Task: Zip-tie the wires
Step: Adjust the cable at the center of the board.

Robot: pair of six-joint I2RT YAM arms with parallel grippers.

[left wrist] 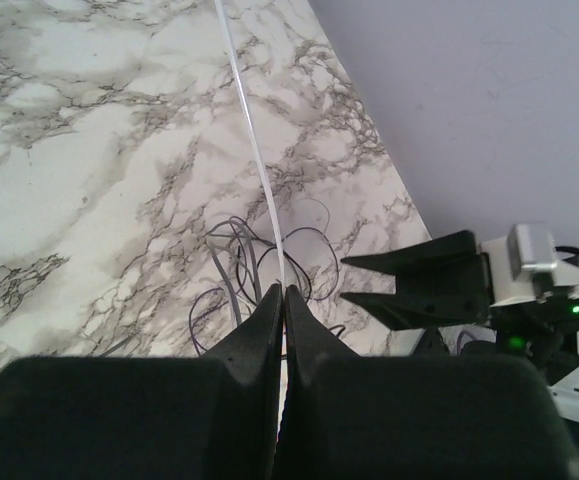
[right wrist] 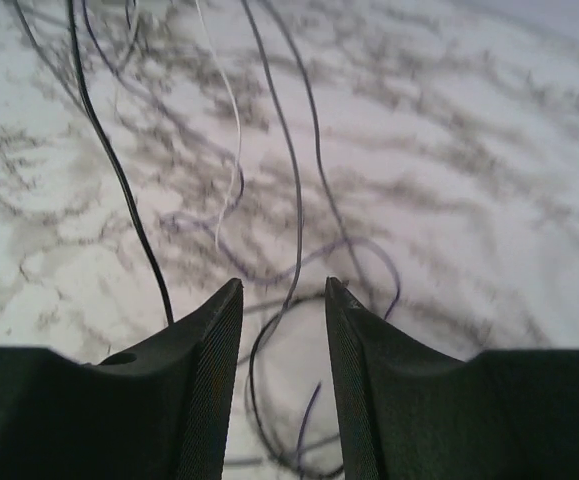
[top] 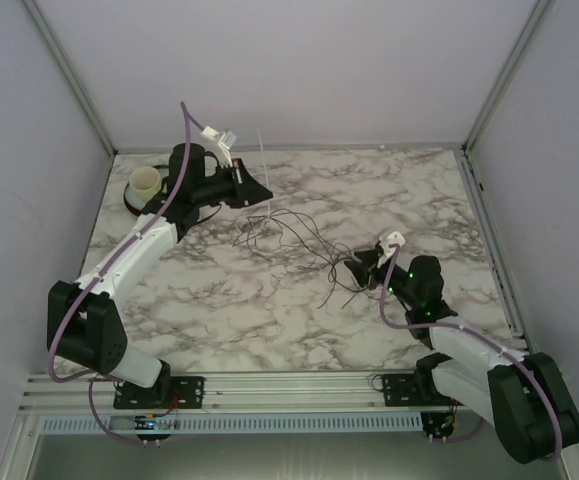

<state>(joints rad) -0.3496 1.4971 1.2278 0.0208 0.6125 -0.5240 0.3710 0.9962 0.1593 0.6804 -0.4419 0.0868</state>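
The wires point(top: 289, 232) sprawl in loose loops across the middle of the surface point(top: 219, 300). They are likely light, limp and springy, so they are best gathered where strands cross. The right end effector point(right wrist: 282, 290) stands partly open among several strands, gripping nothing. The left end effector point(left wrist: 281, 295) is pinched onto a thin white zip tie point(left wrist: 254, 150).

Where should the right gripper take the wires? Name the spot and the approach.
Probably where the wires pass between the fingers of the right gripper. Come in from the side: there they hang above the table, so a side approach can reach them.
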